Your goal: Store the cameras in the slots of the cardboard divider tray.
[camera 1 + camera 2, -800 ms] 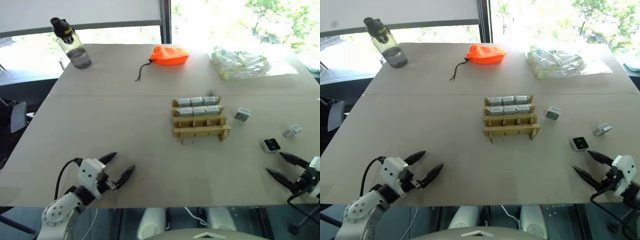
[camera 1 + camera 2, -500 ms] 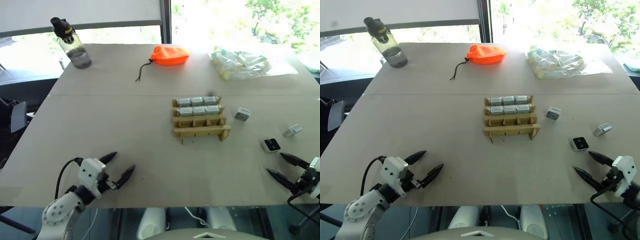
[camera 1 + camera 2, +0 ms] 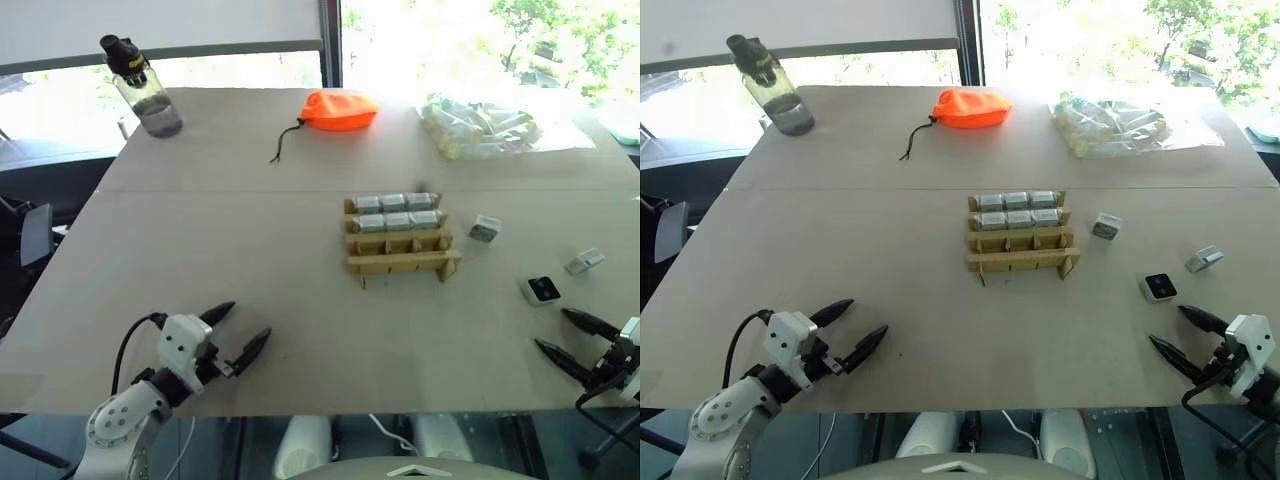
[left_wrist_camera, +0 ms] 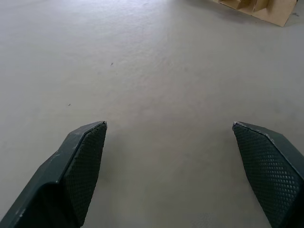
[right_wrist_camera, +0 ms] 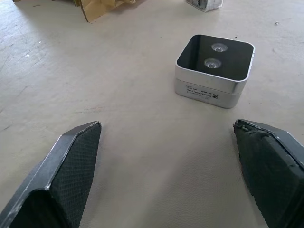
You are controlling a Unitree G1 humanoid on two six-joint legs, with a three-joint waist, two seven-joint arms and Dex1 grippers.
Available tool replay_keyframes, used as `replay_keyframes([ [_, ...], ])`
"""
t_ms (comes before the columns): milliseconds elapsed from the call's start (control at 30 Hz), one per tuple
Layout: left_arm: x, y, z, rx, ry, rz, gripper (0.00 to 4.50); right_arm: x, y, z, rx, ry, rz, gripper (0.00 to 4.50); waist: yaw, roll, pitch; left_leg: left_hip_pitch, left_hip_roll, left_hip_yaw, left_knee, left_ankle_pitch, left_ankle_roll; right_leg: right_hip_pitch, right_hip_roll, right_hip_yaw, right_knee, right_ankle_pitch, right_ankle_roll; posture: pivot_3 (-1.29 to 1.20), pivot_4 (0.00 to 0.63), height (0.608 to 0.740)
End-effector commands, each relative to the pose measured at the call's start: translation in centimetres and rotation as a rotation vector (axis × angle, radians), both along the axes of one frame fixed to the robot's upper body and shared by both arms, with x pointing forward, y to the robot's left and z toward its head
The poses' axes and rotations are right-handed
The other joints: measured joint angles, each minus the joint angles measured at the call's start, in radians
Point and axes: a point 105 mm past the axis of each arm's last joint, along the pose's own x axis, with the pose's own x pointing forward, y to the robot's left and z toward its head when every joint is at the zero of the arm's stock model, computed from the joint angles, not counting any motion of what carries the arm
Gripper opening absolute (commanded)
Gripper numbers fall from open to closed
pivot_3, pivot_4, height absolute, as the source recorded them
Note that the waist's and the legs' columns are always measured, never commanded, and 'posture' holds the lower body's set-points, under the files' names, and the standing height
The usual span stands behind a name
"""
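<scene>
The small tan-brown cardboard divider tray [image 3: 401,241] is sitting near the middle of the pale grey table [image 3: 250,250], with six silver-grey boxy cameras [image 3: 396,211] filling its two far rows while the two near rows are standing empty. Three more cameras are lying loose on the table to the right of the tray: one small silver-grey block [image 3: 485,229] just beside it, another pale one [image 3: 585,262] farther right, and a white-bodied camera with a dark face and two lenses [image 5: 214,70] lying face up nearest the right gripper [image 3: 565,334]. That gripper is hovering low over the table's near right edge with its two black fingers [image 5: 71,166] spread wide and holding nothing, the dark-faced camera sitting just ahead of the gap between them. The left gripper [image 3: 237,329] is resting over the near left part of the table, well apart from the tray, its fingers [image 4: 80,161] also spread wide and gripping nothing.
</scene>
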Motion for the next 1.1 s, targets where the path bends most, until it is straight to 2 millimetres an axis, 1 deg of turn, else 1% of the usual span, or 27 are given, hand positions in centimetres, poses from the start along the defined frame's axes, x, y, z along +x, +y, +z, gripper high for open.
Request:
replay_keyframes([
  [33,0.4,0.3,0.9,0.019,-0.026,-0.007,4.41,0.2,-0.9,1.1,-0.008,-0.05,-0.036,4.5,0.0,0.0,0.0,0.0,0.0,0.0,0.0,0.0,0.0,0.0,0.0,0.0,0.0,0.0,0.0,0.0,0.15,0.74],
  [167,1.1,0.0,2.0,0.031,-0.041,-0.044,4.41,0.5,-1.8,2.1,-0.026,-0.073,-0.06,4.5,0.0,0.0,0.0,0.0,0.0,0.0,0.0,0.0,0.0,0.0,0.001,0.0,0.0,0.0,0.0,0.0,0.15,0.74],
  [267,1.5,-0.6,3.4,0.006,-0.032,-0.11,4.41,0.4,-3.2,3.1,-0.08,-0.053,-0.046,4.5,0.0,0.0,0.0,0.0,0.0,0.001,0.001,0.0,0.0,0.0,0.002,0.0,0.0,0.0,0.0,0.0,0.15,0.74],
  [300,1.6,-1.0,4.1,-0.018,-0.034,-0.138,4.41,0.3,-3.8,3.3,-0.104,-0.038,-0.039,4.5,0.0,0.0,0.0,0.0,0.0,0.001,0.001,0.0,0.0,0.0,0.002,0.0,0.0,0.0,0.0,0.0,0.15,0.74],
  [367,1.9,-1.9,6.6,-0.115,-0.051,-0.214,4.41,0.8,-5.5,4.5,-0.17,-0.019,-0.027,4.5,-0.001,0.0,0.0,0.0,0.0,0.001,0.001,0.0,0.0,0.0,0.002,0.0,0.0,0.0,0.0,0.0,0.15,0.74],
  [467,1.2,-3.4,8.9,-0.132,-0.051,-0.383,4.41,2.0,-7.2,6.5,-0.272,-0.002,-0.001,4.5,-0.003,0.0,0.001,0.0,0.0,0.002,0.002,0.0,0.0,0.0,0.002,0.0,0.001,0.0,0.0,0.0,0.15,0.74],
  [567,0.2,-4.7,10.9,-0.111,-0.039,-0.552,4.41,3.1,-8.1,8.2,-0.416,0.017,0.069,4.5,-0.012,-0.001,0.002,0.002,0.0,0.003,0.002,0.0,0.0,0.001,0.005,0.001,0.002,0.0,0.0,0.0,0.15,0.74],
  [633,-0.3,-5.2,12.0,-0.101,-0.04,-0.632,4.41,3.8,-8.5,9.1,-0.509,0.047,0.115,4.5,-0.015,-0.001,0.002,0.002,0.0,0.003,0.002,0.001,-0.001,0.001,0.006,0.001,0.002,0.0,0.0,0.0,0.15,0.74],
  [700,-0.6,-5.9,13.5,-0.119,-0.079,-0.694,4.41,4.5,-8.5,9.7,-0.66,0.087,0.195,4.5,-0.019,0.0,0.004,0.002,0.001,0.003,0.002,0.003,-0.005,0.0,0.007,0.001,0.002,0.0,0.0,0.0,0.15,0.74],
  [767,-0.8,-6.5,14.4,-0.127,-0.103,-0.738,4.41,5.0,-8.3,10.0,-0.803,0.119,0.291,4.5,-0.023,0.001,0.006,0.002,0.001,0.004,0.002,0.004,-0.006,0.0,0.007,0.002,0.002,0.0,0.0,0.0,0.15,0.74],
  [833,-1.1,-7.0,14.3,-0.101,-0.101,-0.769,4.41,6.0,-7.6,10.2,-0.897,0.135,0.376,4.5,-0.027,0.001,0.006,0.002,0.0,0.005,0.002,0.004,-0.006,0.0,0.006,0.003,0.001,0.001,0.002,0.0,0.15,0.74],
  [933,-1.4,-7.3,14.0,-0.066,-0.098,-0.788,4.41,7.0,-6.8,10.4,-0.989,0.148,0.466,4.5,-0.03,0.001,0.009,0.002,0.0,0.008,0.002,0.004,-0.007,0.0,0.006,0.004,0.001,0.002,0.004,0.0,0.15,0.74],
  [1033,-1.5,-7.5,14.0,-0.033,-0.11,-0.789,4.41,8.0,-6.3,10.7,-1.075,0.162,0.528,4.5,-0.029,0.002,0.012,0.002,0.001,0.008,0.002,0.004,-0.007,-0.001,0.006,0.004,0.0,0.002,0.004,0.0,0.15,0.74],
  [1100,-1.5,-7.6,14.4,-0.047,-0.134,-0.781,4.41,8.7,-5.9,10.9,-1.105,0.161,0.546,4.5,-0.028,0.002,0.013,0.002,0.001,0.008,0.002,0.005,-0.008,-0.001,0.006,0.004,0.001,0.002,0.004,0.0,0.15,0.74],
])
